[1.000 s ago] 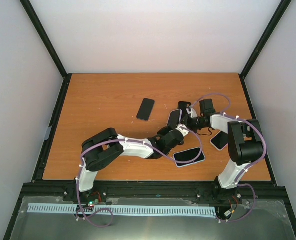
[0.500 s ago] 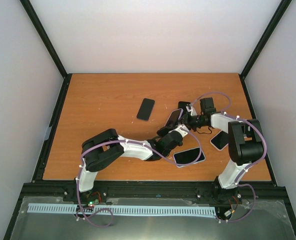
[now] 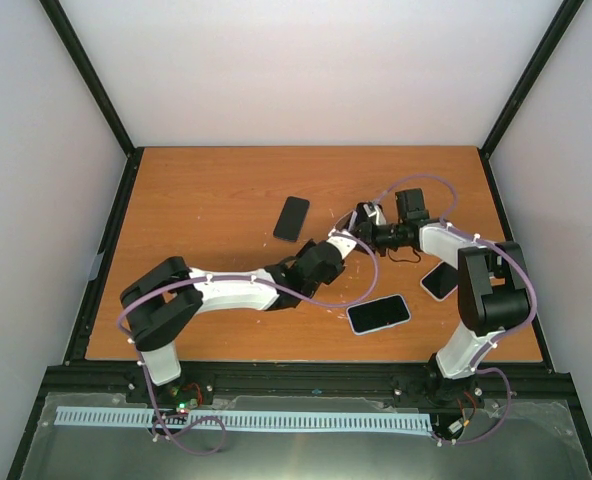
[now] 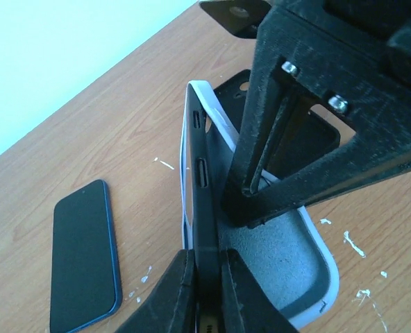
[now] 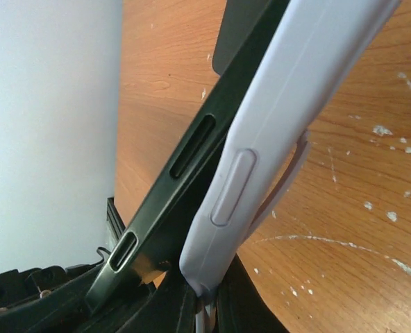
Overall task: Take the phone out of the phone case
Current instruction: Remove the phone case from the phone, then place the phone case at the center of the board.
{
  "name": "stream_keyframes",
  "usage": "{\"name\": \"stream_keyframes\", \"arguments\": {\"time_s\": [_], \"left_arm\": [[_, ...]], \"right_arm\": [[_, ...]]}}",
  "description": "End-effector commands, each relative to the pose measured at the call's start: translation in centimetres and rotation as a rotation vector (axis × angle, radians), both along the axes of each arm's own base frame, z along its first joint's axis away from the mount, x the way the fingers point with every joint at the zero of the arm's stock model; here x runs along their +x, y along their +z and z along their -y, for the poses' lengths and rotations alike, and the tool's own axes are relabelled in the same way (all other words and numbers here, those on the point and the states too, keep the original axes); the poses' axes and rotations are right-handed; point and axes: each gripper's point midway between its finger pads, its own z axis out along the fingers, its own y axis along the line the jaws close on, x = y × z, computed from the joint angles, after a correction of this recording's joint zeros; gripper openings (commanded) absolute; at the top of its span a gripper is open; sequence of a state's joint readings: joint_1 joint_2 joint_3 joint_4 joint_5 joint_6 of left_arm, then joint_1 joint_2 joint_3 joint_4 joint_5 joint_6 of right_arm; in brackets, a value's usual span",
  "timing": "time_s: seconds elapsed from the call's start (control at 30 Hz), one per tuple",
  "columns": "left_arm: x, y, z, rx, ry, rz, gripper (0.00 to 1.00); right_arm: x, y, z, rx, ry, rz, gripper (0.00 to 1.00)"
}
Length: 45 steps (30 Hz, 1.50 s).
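Half done, I judge: left gripper (image 4: 204, 281) pinches the phone (image 4: 203, 198); right gripper (image 5: 202, 309) clamps the case (image 5: 282, 118) alongside, partly peeled.

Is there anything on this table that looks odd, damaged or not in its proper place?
Only small things. The phone, clamped by the left gripper, stands on edge, splayed apart from the pale case that the right gripper holds. White flecks mark the table near them, like scratches.
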<state>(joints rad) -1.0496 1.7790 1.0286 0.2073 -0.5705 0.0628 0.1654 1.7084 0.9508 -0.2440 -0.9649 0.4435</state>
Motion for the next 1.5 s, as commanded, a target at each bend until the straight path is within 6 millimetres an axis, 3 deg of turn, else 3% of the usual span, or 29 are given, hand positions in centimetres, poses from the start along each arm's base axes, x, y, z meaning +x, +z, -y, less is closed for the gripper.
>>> {"name": "stream_keyframes", "arguments": {"time_s": [0.0, 0.23, 0.5, 0.6, 0.7, 0.83, 0.93, 1.17, 1.47], "left_arm": [[2.7, 7.9, -3.8, -0.247, 0.198, 0.106, 0.0], [2.7, 8.8, -5.3, -0.349, 0.223, 0.072, 0.0], [2.3, 9.5, -6.3, -0.354, 0.224, 0.075, 0.0], [1.6, 9.2, -6.4, -0.286, 0.197, 0.087, 0.0], [0.4, 9.0, -6.1, -0.174, 0.198, 0.128, 0.0], [-0.8, 6.9, -5.9, -0.018, 0.198, 0.135, 0.0], [-1.4, 5.5, -6.1, 0.06, 0.211, 0.131, 0.0], [-2.4, 3.6, -6.6, 0.149, 0.201, 0.121, 0.0], [-3.4, 1.2, -8.0, 0.208, 0.239, 0.075, 0.0]], "right_arm": [[0.9, -3.1, 3.0, -0.182, -0.063, 0.032, 0.03], [1.1, -3.5, 3.4, -0.221, -0.065, 0.042, 0.03], [2.4, -1.9, 4.6, -0.233, -0.055, 0.129, 0.03], [4.0, -1.2, 7.3, -0.268, -0.08, 0.165, 0.03], [5.8, -0.5, 11.1, -0.287, -0.134, 0.186, 0.03], [7.3, -0.1, 15.9, -0.319, -0.212, 0.185, 0.03], [7.9, -0.6, 17.8, -0.401, -0.209, 0.165, 0.03], [8.7, -2.5, 19.7, -0.499, -0.206, 0.122, 0.05], [8.5, -4.7, 19.6, -0.484, -0.193, 0.052, 0.1]]}}
